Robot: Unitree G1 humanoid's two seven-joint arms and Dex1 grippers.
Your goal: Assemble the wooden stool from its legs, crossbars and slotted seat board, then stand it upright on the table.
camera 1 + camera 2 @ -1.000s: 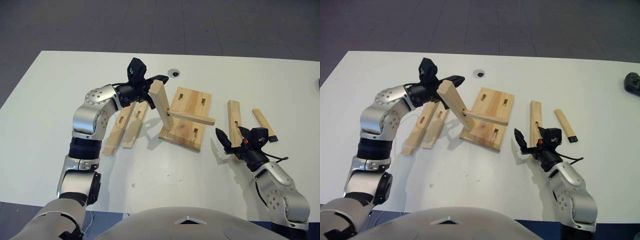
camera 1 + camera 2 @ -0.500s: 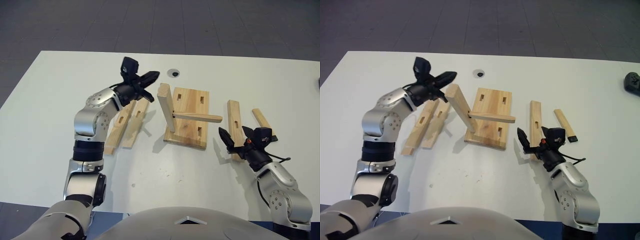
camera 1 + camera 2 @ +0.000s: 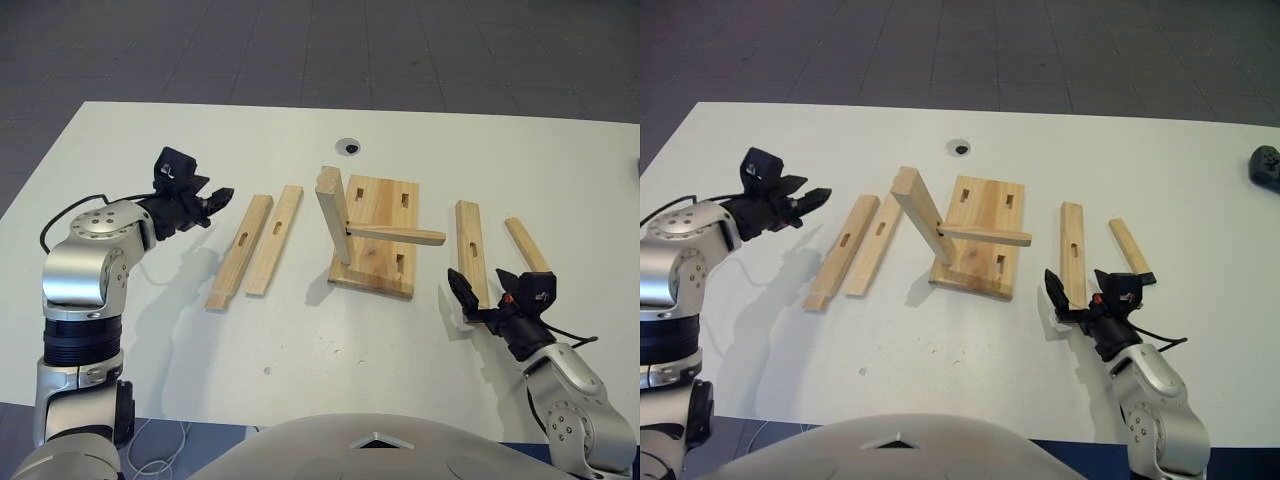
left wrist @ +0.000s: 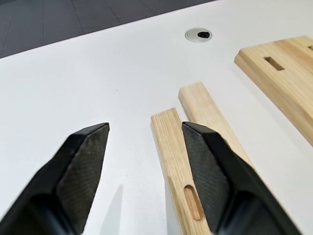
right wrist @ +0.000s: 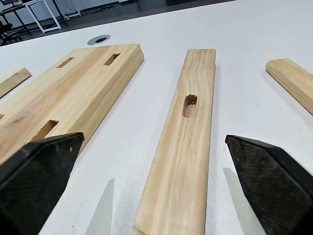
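Observation:
The slotted seat board [image 3: 385,203] lies flat mid-table. One leg [image 3: 333,213] leans up from its near-left corner, and a crossbar [image 3: 400,236] sticks out of that leg to the right. Two slotted legs [image 3: 240,252] [image 3: 275,240] lie side by side left of the board. My left gripper [image 3: 215,200] hovers open left of them, its fingers [image 4: 83,161] pointing toward the end of one leg [image 4: 176,147] without touching it. A third slotted leg [image 3: 469,250] lies right of the board, and my right gripper [image 5: 155,138] stands open at its near end.
A short wooden bar [image 3: 526,243] lies at the far right of the parts. A round cable hole [image 3: 348,147] is in the table behind the board. A dark object [image 3: 1265,165] sits at the table's right edge.
My left gripper let go of the leaning leg and drew back to the left. The seat board turned slightly on the table with the leg still in it. My right gripper moved slightly nearer.

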